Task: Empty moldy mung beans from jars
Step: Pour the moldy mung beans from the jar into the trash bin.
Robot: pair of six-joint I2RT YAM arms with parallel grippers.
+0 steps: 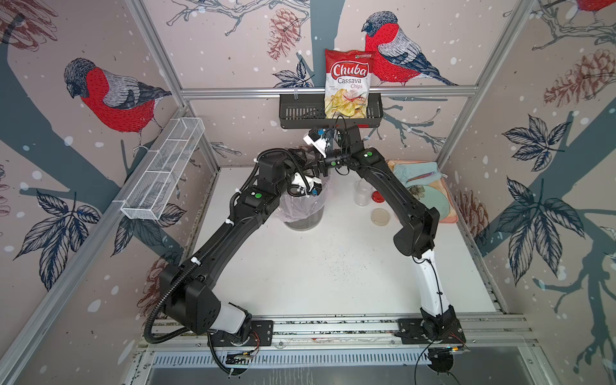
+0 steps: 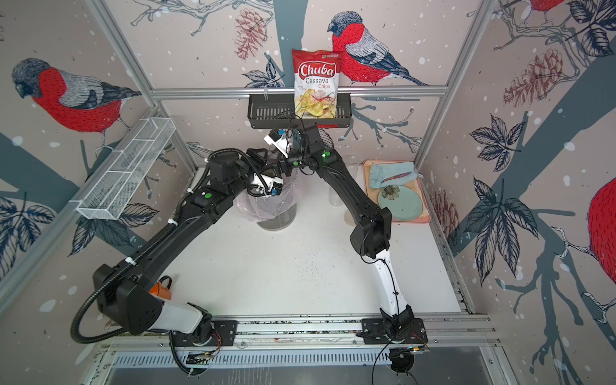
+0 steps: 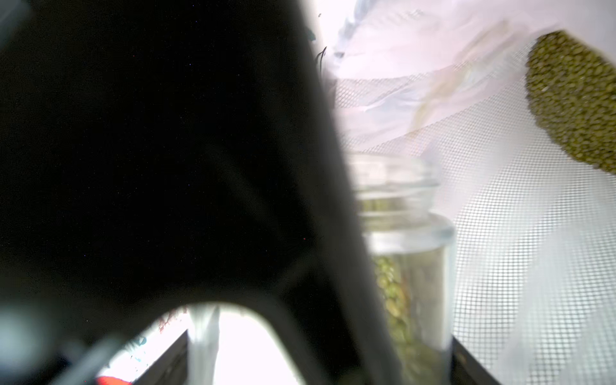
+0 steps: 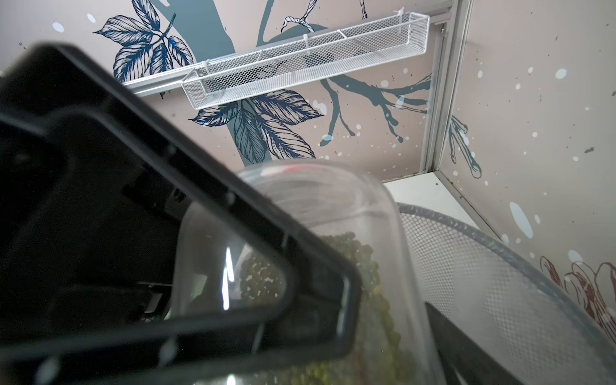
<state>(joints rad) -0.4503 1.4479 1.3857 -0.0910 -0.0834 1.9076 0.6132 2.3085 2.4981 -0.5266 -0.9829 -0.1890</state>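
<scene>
Both arms meet above the grey lined bin [image 1: 304,218] at the back. My left gripper [image 1: 300,173] is shut on a clear lidless jar [image 3: 411,266], tipped over the bin with its mouth toward the liner. Mung beans [image 4: 346,253] show through the jar's wall. More mung beans [image 3: 573,100] lie in a heap inside the bin. My right gripper [image 1: 319,163] stands open around the jar's base end, its black finger [image 3: 166,166] filling much of the left wrist view. A second clear jar [image 1: 362,192] stands lidless on the table.
A red lid [image 1: 377,196] and a beige lid [image 1: 380,216] lie by the standing jar. A pink tray [image 1: 448,218] with a teal plate [image 1: 431,203] sits back right. A chips bag [image 1: 348,83] stands in the black wall basket. An orange mug [image 2: 161,290] sits front left.
</scene>
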